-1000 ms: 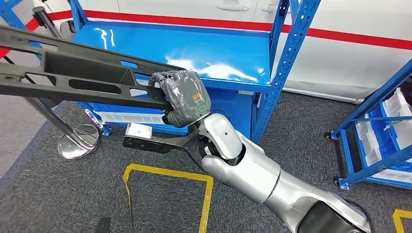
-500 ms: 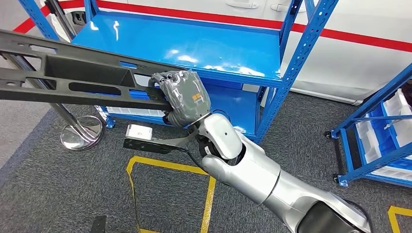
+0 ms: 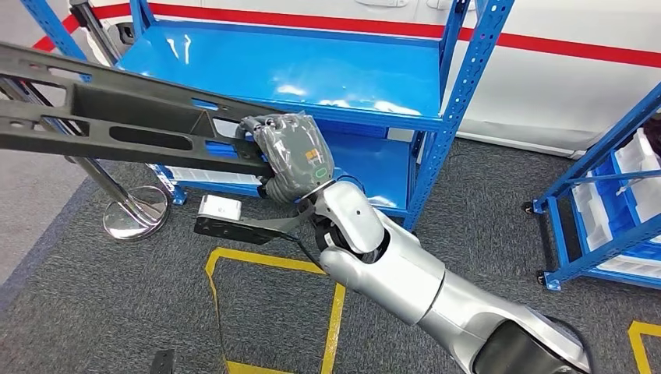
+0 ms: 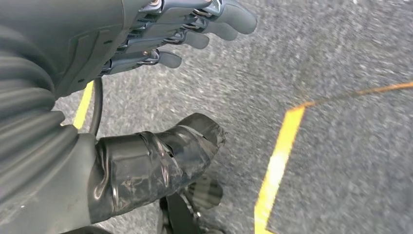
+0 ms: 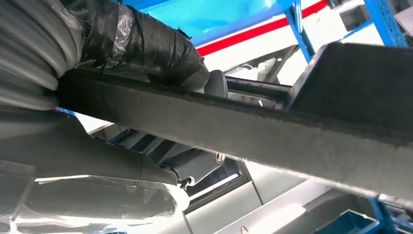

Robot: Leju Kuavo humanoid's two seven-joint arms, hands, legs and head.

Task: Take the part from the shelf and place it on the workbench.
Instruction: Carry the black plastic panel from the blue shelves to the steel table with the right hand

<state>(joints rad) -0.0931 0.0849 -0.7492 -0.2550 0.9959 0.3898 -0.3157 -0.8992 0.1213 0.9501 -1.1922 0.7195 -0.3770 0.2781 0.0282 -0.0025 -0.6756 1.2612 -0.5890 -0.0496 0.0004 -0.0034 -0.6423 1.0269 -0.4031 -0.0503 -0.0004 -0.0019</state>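
- head view: right hand (image 3: 295, 158) grasps the long black part (image 3: 117, 117) at its near end; the far end is cut off.
- blue shelf (image 3: 312, 70) lies just beyond the fingers.
- left hand (image 4: 122, 87) hangs released over grey floor (image 4: 341, 146).

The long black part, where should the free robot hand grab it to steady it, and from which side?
Probably the lower rail beside the long slot, around mid-length of the black part, coming from below. The right robot hand grips one end only, so the rest juts out unsupported towards the robot's left. The left robot hand hangs open over the floor.
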